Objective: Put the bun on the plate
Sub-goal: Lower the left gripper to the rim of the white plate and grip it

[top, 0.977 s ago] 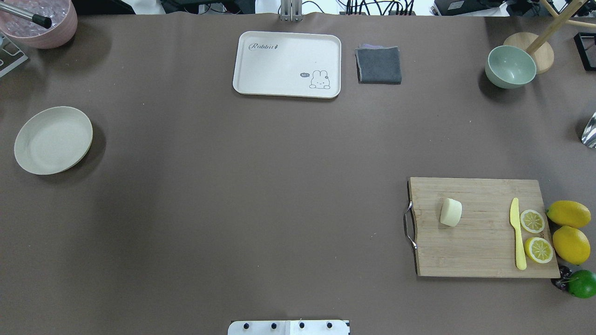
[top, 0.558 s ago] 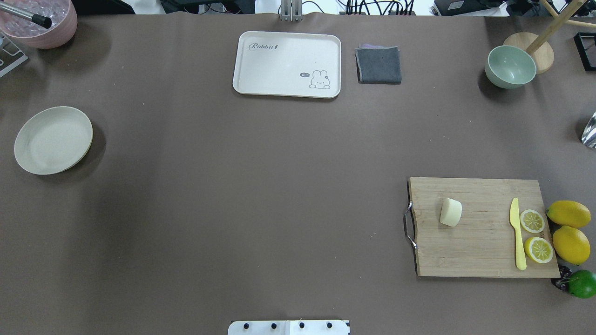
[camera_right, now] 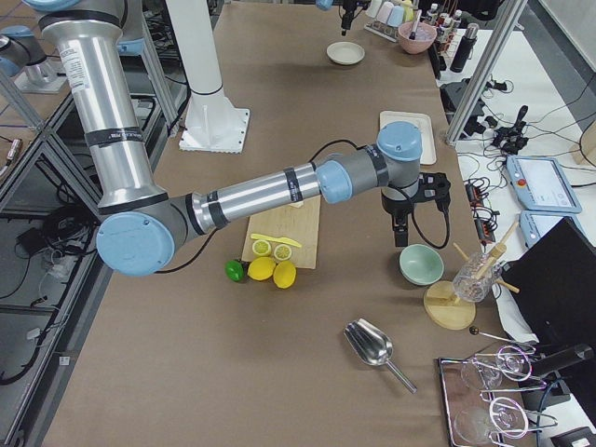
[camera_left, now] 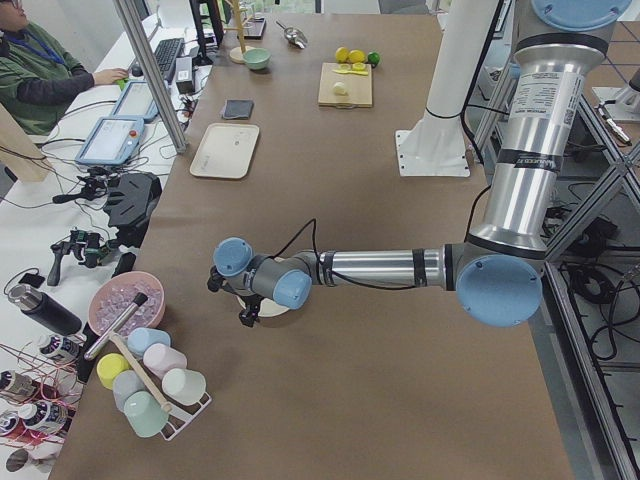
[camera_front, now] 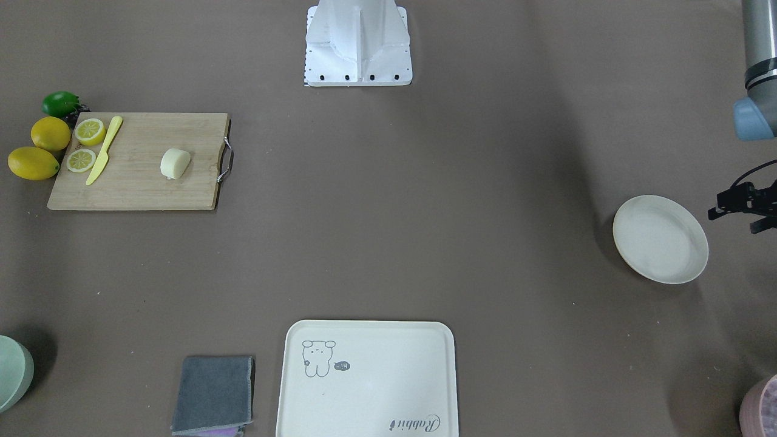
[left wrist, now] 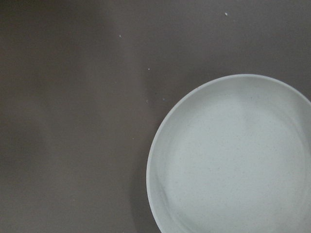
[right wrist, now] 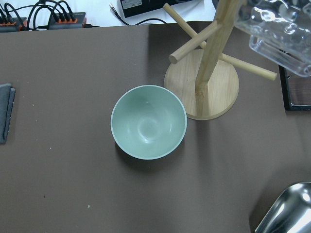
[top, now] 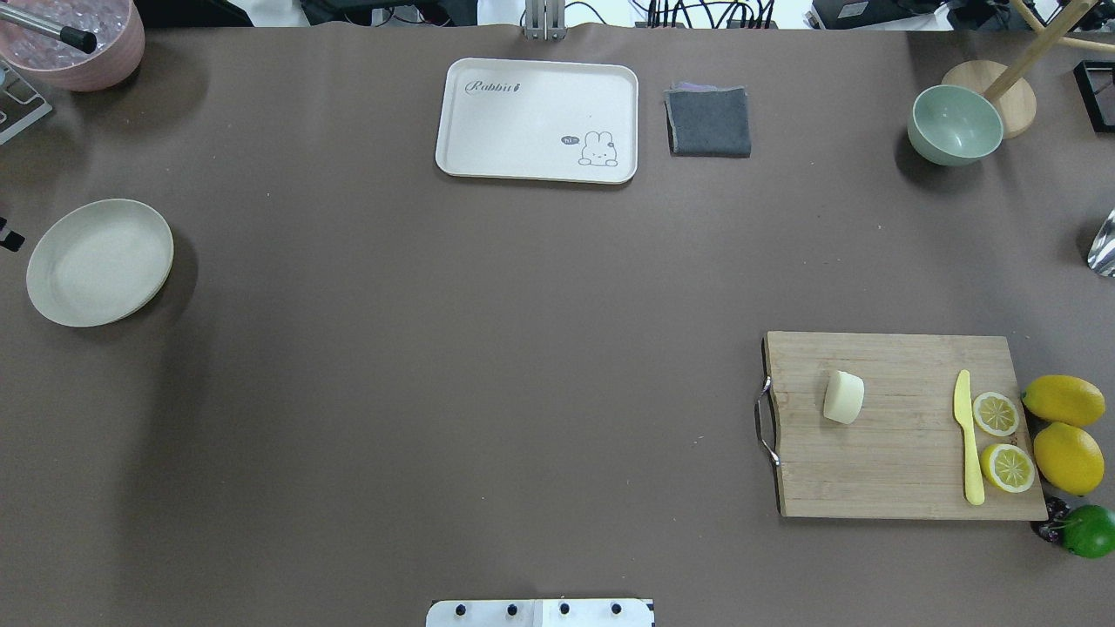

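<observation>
1. Since a moment ago, the left hand (top: 9,238) has edged into the overhead view beside the round off-white plate (top: 100,261).
2. The small cream-white bun (top: 843,397) lies on the bamboo cutting board (top: 897,470), well apart from the plate. Pickup has not begun, and the left hand must probably reach the plate next.
3. Both hands are cropped or small, but they are open.

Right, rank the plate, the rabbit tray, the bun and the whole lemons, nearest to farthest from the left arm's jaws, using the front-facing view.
1. plate: at the view's right edge, nearest by far.
2. rabbit tray: bottom centre.
3. bun: on the cutting board, upper left.
4. whole lemons: far left, beyond the board.
</observation>
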Available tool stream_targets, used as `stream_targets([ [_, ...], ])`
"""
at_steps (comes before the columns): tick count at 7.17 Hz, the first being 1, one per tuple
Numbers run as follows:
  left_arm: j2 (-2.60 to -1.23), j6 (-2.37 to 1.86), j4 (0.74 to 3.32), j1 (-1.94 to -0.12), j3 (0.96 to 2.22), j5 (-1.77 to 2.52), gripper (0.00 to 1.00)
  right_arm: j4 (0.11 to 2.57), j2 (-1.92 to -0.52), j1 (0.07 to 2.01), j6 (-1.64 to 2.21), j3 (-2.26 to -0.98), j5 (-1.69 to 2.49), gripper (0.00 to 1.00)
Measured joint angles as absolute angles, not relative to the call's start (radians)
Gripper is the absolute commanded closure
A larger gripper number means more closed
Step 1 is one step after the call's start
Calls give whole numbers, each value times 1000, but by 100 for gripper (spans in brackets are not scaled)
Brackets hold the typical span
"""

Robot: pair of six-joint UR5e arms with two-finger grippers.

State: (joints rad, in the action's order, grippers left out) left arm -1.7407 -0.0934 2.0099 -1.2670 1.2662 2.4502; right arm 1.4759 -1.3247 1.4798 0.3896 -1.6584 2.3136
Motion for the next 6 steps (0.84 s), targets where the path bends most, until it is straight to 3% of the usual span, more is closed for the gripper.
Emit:
stream_targets([
  [2,-1757,-94,2037,-1231,1219,2431,18,1477,-1325,1479,389,-1664,2313,0],
  [6,-1762,-95,2039,-1225,1197,2424,18,1476,-1330,1477,390,-1677,2313,0],
])
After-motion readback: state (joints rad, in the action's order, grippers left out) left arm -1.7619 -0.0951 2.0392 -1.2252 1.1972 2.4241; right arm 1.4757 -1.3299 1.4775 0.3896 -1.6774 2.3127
